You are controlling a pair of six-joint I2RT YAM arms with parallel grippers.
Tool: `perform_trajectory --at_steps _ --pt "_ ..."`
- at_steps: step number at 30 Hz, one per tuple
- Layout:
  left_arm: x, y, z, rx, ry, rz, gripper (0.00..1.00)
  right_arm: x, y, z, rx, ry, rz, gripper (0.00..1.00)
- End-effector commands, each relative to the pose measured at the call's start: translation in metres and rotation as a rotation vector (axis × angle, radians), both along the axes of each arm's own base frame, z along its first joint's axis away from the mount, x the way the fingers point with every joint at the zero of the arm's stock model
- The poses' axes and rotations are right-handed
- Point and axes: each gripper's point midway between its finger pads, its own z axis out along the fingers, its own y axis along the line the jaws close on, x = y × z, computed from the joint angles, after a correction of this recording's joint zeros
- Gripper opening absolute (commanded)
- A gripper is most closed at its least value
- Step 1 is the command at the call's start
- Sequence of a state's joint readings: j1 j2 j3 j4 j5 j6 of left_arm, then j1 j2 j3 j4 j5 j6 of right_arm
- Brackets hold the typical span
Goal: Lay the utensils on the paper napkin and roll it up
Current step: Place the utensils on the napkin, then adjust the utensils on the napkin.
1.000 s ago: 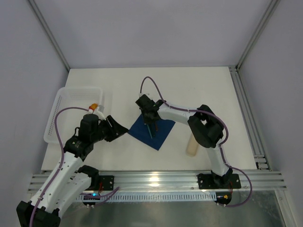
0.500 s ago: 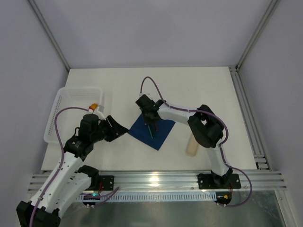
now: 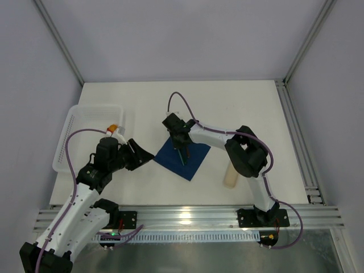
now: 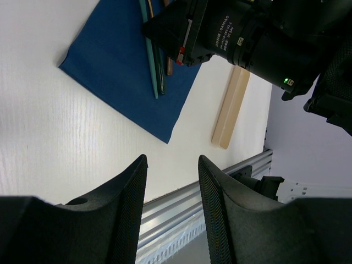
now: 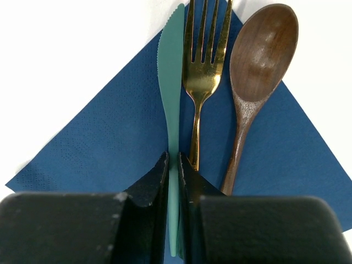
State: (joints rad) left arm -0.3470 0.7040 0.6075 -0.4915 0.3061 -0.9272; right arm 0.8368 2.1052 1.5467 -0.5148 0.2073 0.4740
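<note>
The dark blue paper napkin lies flat as a diamond in the middle of the table. Three utensils rest side by side on it: a teal-green knife, a gold fork and a brown spoon. My right gripper stands low over the napkin, its jaws pressed against both sides of the knife's handle. My left gripper hovers just left of the napkin, open with nothing between its fingers.
A pale beige bar lies right of the napkin, near the front edge. A white basket stands at the left, with an orange-tipped thing by its right side. Aluminium rails run along the table's front.
</note>
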Motion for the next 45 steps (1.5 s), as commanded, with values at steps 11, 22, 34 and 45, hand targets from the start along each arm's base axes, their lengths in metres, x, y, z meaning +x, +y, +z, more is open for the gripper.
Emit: perform_trajectory --at_steps 11,22,34,45 --pt "0.0 -0.001 0.01 -0.006 -0.035 -0.013 0.45 0.008 0.009 0.016 0.01 -0.042 0.012 0.25" --pt "-0.001 -0.002 0.013 -0.011 -0.041 -0.015 0.45 0.009 0.018 0.071 0.084 -0.127 0.027 0.27" --pt "-0.001 -0.002 0.017 -0.017 -0.046 -0.018 0.45 0.025 -0.029 0.077 -0.007 -0.157 -0.056 0.28" --pt "0.0 -0.002 0.018 -0.013 -0.051 -0.02 0.45 0.03 -0.043 0.034 -0.035 -0.081 -0.074 0.27"
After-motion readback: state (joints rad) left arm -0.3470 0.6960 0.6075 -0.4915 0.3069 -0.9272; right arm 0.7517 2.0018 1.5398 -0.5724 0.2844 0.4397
